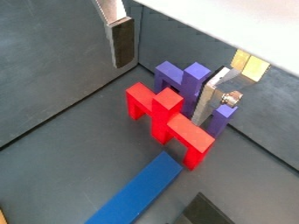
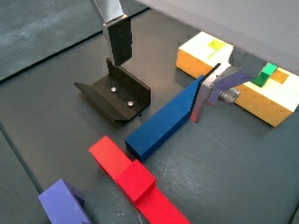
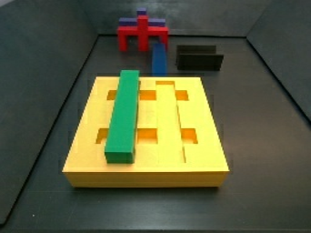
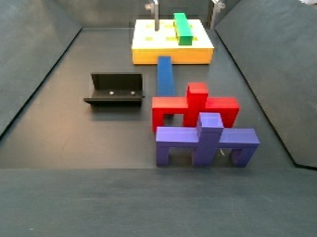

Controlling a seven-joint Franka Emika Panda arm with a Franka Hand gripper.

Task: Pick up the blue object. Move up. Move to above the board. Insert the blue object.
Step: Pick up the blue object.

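The blue object (image 2: 167,124) is a long dark-blue bar lying flat on the floor between the board and the red stand, seen in both side views (image 4: 164,73) (image 3: 159,60) and partly in a wrist view (image 1: 140,198). The yellow-orange board (image 3: 85,136) (image 4: 143,46) (image 2: 197,58) carries a green bar (image 3: 123,116) in one groove. My gripper (image 2: 163,66) (image 1: 165,70) hangs open well above the floor, over the bar's red-stand end. One finger (image 2: 119,39) shows its dark pad, and the other finger (image 2: 209,87) stands far from it. Nothing is between them.
The black fixture (image 2: 114,96) (image 4: 114,90) (image 3: 199,57) stands beside the blue bar. A red stand (image 1: 163,118) (image 4: 188,105) and a purple piece (image 1: 177,79) (image 4: 205,143) sit past the bar's end away from the board. Dark walls enclose the floor.
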